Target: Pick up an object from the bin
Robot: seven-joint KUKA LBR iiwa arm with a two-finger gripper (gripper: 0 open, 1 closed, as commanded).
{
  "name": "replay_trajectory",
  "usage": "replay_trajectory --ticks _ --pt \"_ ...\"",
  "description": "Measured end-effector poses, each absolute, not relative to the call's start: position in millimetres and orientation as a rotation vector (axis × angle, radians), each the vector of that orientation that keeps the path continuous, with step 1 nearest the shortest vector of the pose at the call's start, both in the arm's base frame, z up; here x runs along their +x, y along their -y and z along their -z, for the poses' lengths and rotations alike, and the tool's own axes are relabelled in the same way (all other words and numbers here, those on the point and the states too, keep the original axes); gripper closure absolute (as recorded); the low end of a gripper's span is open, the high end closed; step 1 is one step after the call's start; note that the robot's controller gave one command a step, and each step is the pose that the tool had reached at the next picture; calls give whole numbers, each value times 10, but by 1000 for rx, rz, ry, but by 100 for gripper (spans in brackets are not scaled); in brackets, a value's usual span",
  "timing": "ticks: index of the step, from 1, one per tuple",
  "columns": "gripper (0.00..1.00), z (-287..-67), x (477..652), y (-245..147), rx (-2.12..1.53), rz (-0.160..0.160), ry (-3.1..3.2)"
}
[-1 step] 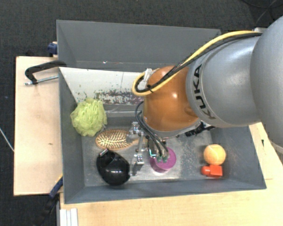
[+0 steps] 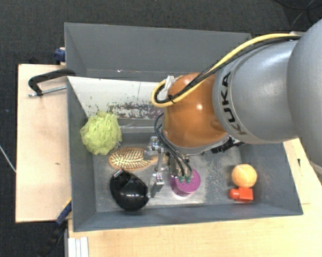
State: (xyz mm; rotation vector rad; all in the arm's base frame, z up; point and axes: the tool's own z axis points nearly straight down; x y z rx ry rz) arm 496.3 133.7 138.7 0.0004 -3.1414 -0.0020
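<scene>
My gripper [image 2: 169,179] hangs low over the front middle of the bin, open, with nothing seen between its fingers. One silver fingertip [image 2: 158,183] stands between a black rounded object [image 2: 129,191] on its left and a magenta round disc-like thing [image 2: 186,184] on its right. The other finger comes down at the disc's upper left edge. A wooden oval hairbrush [image 2: 131,159] lies just left of the gripper, its handle end running under the wrist.
A yellow-green mesh puff [image 2: 101,133] sits at the left wall. An orange-yellow ball [image 2: 244,175] with a small red-orange block [image 2: 241,194] lies front right. The orange wrist cover and the arm hide the bin's middle and right back.
</scene>
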Motion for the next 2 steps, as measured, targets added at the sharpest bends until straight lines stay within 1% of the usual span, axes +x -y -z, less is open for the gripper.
replay_trajectory --ticks 1,2 --pt "0 -806 5673 -935 137 4 3150" --pt "0 -1344 5733 -1033 185 2 3138"
